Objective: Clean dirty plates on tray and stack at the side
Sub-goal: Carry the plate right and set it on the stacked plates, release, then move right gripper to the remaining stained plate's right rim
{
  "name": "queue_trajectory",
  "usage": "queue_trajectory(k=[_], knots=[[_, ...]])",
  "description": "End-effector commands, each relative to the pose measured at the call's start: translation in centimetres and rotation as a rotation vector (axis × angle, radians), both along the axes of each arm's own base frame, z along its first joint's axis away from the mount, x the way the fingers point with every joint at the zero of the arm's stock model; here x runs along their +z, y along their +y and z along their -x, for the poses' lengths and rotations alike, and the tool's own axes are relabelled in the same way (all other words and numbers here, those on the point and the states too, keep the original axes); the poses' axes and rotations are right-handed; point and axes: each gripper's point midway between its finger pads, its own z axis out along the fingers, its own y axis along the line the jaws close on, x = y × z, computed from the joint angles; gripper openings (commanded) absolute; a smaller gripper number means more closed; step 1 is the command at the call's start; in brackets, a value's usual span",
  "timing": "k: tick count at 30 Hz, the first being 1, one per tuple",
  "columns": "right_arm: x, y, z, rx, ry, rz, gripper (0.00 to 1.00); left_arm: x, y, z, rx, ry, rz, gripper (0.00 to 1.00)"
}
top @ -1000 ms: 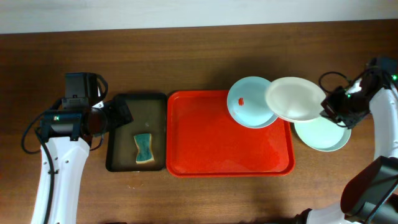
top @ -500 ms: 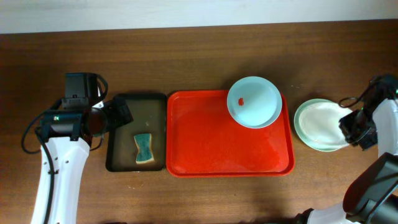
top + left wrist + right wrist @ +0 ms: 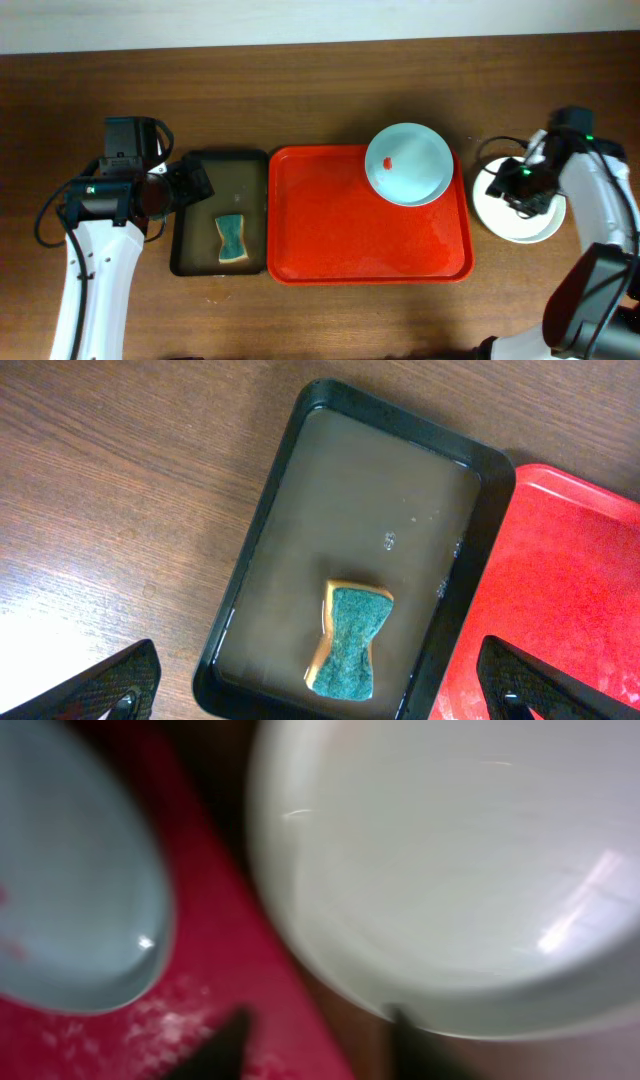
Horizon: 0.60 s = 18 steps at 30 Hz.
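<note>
One pale plate (image 3: 408, 164) with a small red smear lies on the far right corner of the red tray (image 3: 340, 230). Right of the tray, pale plates (image 3: 525, 218) sit stacked on the table. My right gripper (image 3: 490, 187) hovers over the stack's left rim. In the blurred right wrist view its dark fingers (image 3: 225, 1045) stand apart with nothing between them, the stacked plate (image 3: 450, 870) to the right, the smeared plate (image 3: 70, 870) to the left. My left gripper (image 3: 195, 185) hangs open over the dark tray (image 3: 290, 530), its fingertips (image 3: 105, 688) wide apart.
A green and yellow sponge (image 3: 231, 238) lies in the shallow water of the dark tray (image 3: 190, 262), just left of the red tray. The brown wooden table (image 3: 300, 100) runs to a pale wall at the back.
My right gripper carried a plate from above the tray onto the plate on the table, let it go, and shifted left over the stack. The left arm has not moved.
</note>
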Motion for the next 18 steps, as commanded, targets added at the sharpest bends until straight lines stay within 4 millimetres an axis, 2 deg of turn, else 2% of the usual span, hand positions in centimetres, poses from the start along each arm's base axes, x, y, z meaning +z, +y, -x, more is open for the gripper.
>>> queue_trajectory(k=[1, 3, 4, 5, 6, 8, 9, 11, 14, 18], knots=[[0.7, 3.7, -1.7, 0.135, -0.073, 0.000, 0.28, 0.3, 0.0, -0.1, 0.008, -0.009, 0.011, 0.99], [0.7, 4.0, -2.7, 0.147, -0.097, 0.068, 0.28, 0.3, 0.0, -0.1, 0.009, -0.009, 0.011, 0.99], [0.9, 4.5, -3.7, 0.175, -0.131, 0.115, 0.32, 0.3, 0.0, -0.1, 0.008, -0.009, 0.011, 0.99], [1.0, 5.1, -4.0, 0.188, -0.144, 0.114, 0.40, 0.3, 0.0, -0.1, 0.009, -0.009, 0.011, 0.99], [1.0, 5.6, -4.0, 0.202, -0.145, 0.113, 0.43, 0.3, 0.0, -0.1, 0.009, -0.009, 0.011, 0.99], [1.1, 6.9, -4.6, 0.235, -0.174, 0.114, 0.44, 0.3, 0.0, -0.1, 0.009, -0.009, 0.011, 0.99], [1.3, 7.6, -5.1, 0.255, -0.196, 0.116, 0.48, 0.3, 0.0, -0.1, 0.009, -0.009, 0.011, 0.99], [1.3, 8.7, -6.3, 0.284, -0.241, 0.127, 0.49, 0.3, 0.0, -0.1, 0.008, -0.009, 0.011, 0.99], [0.4, 8.7, -7.7, 0.293, -0.268, 0.143, 0.49, 0.3, 0.0, -0.1, 0.008, -0.009, 0.011, 0.99], [-1.8, 8.9, -9.4, 0.338, -0.285, 0.157, 0.51, 0.3, 0.0, 0.0, 0.009, -0.008, 0.011, 0.99]])
